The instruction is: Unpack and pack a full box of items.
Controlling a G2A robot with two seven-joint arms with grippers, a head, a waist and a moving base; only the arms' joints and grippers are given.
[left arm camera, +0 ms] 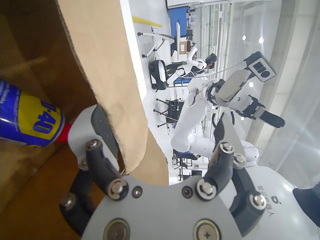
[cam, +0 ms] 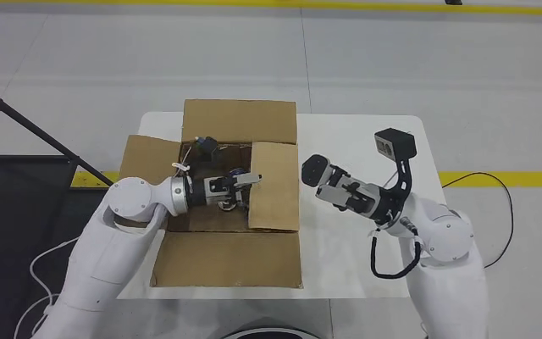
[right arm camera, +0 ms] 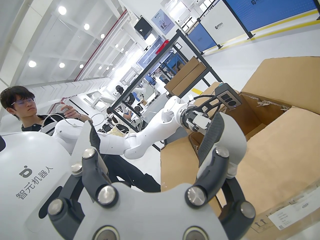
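From the top view, the cardboard box (cam: 240, 121) sits on the 9 o'clock half of the table (cam: 364, 136). My left gripper (cam: 241, 185) is down inside it, and the side flap (cam: 275, 186) leans inward at 3 o'clock of my fingers. My right gripper (cam: 314, 169) hangs over bare table just past the box's 3 o'clock wall, holding nothing, so nothing pins the box and I judge a tug could slide it. At my left wrist, the left gripper (left arm camera: 160, 123) is spread wide, and the trouble is plain. The side flap (left arm camera: 100, 51) runs between my fingers, one pad (left arm camera: 100, 123) inside and the other outside. The blue and yellow spray can (left arm camera: 27, 121) lies on its side in the box, its red cap just beside my inner finger. If I closed now I would likely pinch cardboard, not the can, and lifting could drag the whole box. A nudge might roll the can away. At my right wrist, the right gripper (right arm camera: 153, 133) is wide and empty, with the cardboard box (right arm camera: 280, 136) near it but untouched.
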